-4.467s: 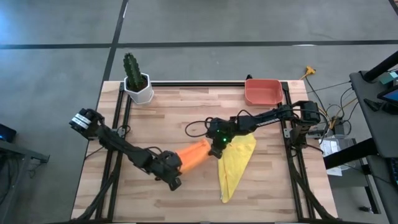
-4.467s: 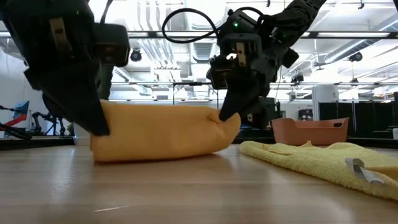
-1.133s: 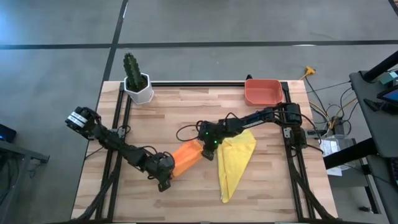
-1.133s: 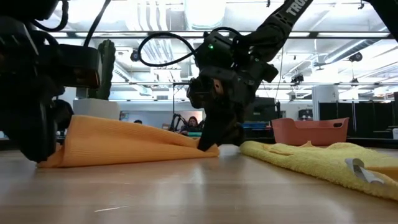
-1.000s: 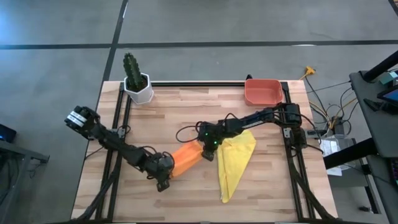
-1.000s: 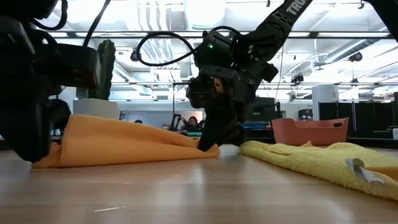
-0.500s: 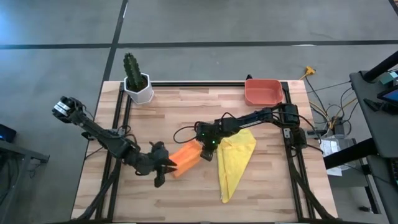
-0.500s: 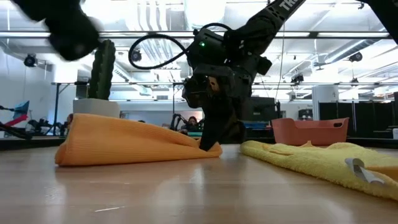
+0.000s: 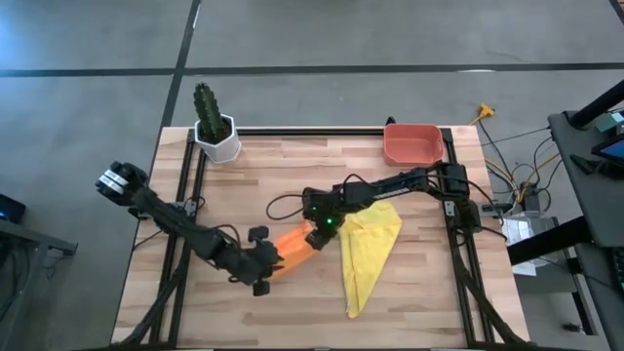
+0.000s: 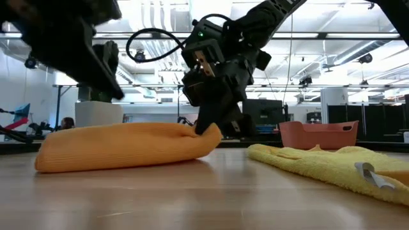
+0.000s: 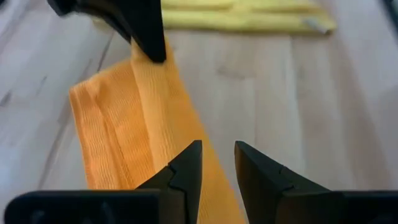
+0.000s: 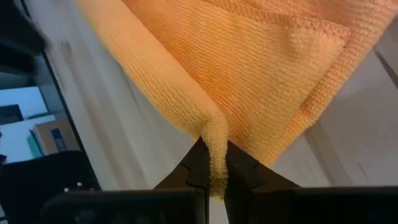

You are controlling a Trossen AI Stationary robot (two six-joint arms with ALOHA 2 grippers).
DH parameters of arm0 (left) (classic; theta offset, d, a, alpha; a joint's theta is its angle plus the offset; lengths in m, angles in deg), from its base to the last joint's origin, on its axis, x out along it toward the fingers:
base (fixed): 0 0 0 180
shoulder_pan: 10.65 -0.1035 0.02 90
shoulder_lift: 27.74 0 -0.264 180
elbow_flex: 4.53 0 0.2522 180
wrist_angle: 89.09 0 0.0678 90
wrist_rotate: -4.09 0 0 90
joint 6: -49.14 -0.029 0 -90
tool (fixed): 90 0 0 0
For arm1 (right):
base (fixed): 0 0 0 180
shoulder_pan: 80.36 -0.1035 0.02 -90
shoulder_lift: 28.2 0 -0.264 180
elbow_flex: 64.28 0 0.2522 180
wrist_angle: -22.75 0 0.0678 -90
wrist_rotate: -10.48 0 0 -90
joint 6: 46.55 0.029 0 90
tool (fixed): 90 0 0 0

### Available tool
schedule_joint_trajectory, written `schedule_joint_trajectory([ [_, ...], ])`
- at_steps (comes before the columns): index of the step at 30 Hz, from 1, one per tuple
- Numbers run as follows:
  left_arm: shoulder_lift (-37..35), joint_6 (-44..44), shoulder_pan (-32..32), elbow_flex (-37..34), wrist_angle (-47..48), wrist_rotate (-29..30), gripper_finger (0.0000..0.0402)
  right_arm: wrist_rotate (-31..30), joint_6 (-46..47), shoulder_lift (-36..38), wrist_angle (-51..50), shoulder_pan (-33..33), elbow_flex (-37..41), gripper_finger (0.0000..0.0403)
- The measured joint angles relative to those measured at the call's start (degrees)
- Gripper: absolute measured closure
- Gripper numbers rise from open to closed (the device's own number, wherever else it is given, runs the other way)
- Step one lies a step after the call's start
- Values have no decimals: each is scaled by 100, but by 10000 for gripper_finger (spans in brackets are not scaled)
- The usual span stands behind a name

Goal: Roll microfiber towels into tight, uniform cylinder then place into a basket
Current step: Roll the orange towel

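The orange towel point(image 9: 292, 244) lies folded into a loose bundle on the table's middle; it also shows in the low view point(image 10: 121, 145). My right gripper point(image 9: 317, 231) is shut on its right end. My left gripper point(image 9: 261, 268) hovers open over the towel's left end point(image 11: 143, 130), touching nothing; its fingertips point(image 11: 217, 149) stand apart. The yellow towel point(image 9: 369, 255) lies flat and folded to the right of the orange one. The salmon-red basket point(image 9: 411, 143) stands at the far right corner. My right gripper pinches a raised fold of the orange towel point(image 12: 212, 140) between its two fingers, at the towel's right end point(image 10: 206, 132). The fingers come from above, slanting down. Several layers show below the fold. The rest of the towel lies slack on the table.
A white pot with a green cactus point(image 9: 216, 136) stands at the far left corner. Black frame rails point(image 9: 187, 185) run along the table's left and right sides. Bare wood point(image 9: 292, 180) lies between the towels and the far edge.
My left gripper has let go of the orange towel's left end, risen, and come back over it. My right gripper has gone a little toward the table's left with the towel's right end. The towel has gone from a rounded bundle to a flatter wedge and back.
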Motion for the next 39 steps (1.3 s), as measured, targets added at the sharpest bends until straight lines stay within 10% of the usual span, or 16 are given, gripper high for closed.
schedule_joint_trajectory([
  [11, 851, 1105, 14, -89, 21, -152, 322, 100, 300, -171, -64, -36, 6, 384],
  [19, 1205, 1802, 98, -22, -49, -319, 322, 177, 106, -164, -79, -75, 2, 306],
  [39, 1075, 1494, 212, -28, -4, -802, 322, -1019, -3191, 713, -689, -61, -61, 232],
])
